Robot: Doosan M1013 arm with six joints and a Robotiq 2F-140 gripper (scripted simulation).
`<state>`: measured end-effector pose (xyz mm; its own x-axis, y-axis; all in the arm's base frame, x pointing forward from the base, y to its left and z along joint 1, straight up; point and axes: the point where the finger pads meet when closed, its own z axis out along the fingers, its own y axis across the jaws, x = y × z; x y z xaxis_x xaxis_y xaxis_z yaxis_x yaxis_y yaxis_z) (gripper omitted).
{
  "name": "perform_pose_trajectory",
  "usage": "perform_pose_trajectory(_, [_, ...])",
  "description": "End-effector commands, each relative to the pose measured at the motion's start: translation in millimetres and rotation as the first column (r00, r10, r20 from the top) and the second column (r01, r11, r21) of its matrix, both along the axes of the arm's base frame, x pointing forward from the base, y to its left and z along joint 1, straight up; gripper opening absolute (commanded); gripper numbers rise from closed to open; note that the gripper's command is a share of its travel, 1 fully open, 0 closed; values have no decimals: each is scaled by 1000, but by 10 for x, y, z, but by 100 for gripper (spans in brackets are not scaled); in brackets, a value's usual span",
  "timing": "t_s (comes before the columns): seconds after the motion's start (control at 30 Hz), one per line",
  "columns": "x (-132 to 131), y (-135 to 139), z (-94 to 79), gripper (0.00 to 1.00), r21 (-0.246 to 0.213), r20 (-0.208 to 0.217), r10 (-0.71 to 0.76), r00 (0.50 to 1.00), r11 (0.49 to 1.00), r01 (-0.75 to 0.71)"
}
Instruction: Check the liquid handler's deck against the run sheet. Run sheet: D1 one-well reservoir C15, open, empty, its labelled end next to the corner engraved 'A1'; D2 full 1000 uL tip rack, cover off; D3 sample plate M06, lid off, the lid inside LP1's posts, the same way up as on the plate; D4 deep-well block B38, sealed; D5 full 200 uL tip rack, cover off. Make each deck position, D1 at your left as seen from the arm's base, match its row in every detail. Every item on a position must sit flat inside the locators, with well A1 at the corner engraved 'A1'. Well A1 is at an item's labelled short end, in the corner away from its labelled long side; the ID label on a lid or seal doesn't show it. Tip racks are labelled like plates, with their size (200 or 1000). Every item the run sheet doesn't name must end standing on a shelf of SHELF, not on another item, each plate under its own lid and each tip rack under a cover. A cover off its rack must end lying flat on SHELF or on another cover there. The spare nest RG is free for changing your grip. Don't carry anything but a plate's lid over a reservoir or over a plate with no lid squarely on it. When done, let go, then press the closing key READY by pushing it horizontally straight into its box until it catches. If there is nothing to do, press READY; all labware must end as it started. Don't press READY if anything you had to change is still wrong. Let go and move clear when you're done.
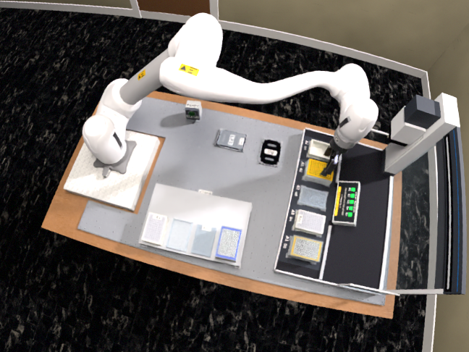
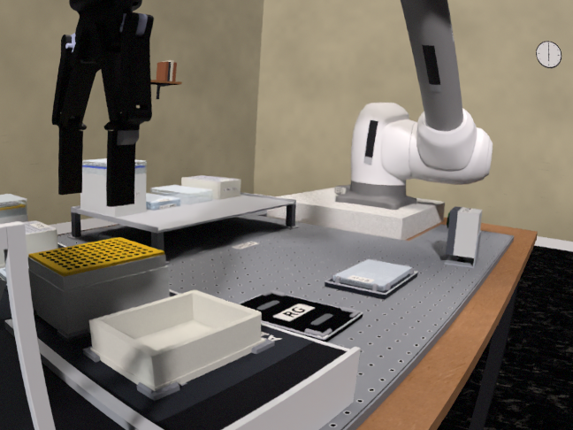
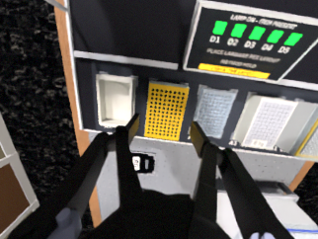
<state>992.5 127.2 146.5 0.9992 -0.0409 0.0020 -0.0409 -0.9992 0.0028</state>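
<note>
My gripper [image 1: 328, 166] hangs open and empty, well above the yellow-topped tip rack [image 1: 320, 169] in the deck's second position. In the wrist view the fingers frame that rack [image 3: 166, 111]. The side view shows the fingertips [image 2: 95, 196] high over the rack [image 2: 96, 272]. The white open reservoir [image 1: 317, 148] [image 2: 175, 331] sits at the first position, empty. A greyish plate [image 1: 313, 198], a white-topped block [image 1: 310, 221] and another yellow-rimmed tip rack [image 1: 305, 248] fill the other positions. A lid [image 1: 230, 139] lies in the posts on the grey board.
The black RG nest [image 1: 271, 148] lies between the lid and the deck. The key box [image 1: 192, 112] stands at the board's far edge. The shelf [image 1: 197, 223] holds several items, among them a blue-rimmed tip rack [image 1: 228, 243]. A status panel [image 1: 346, 203] with green lights sits beside the deck.
</note>
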Motion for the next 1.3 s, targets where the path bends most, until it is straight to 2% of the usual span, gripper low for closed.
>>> perform_pose_trajectory(0.0, [3,1,-18,66,1,2,0,1000,1000,0])
perform_pose_trajectory(1.27, [5,0,-568,66,1,2,0,1000,1000,0])
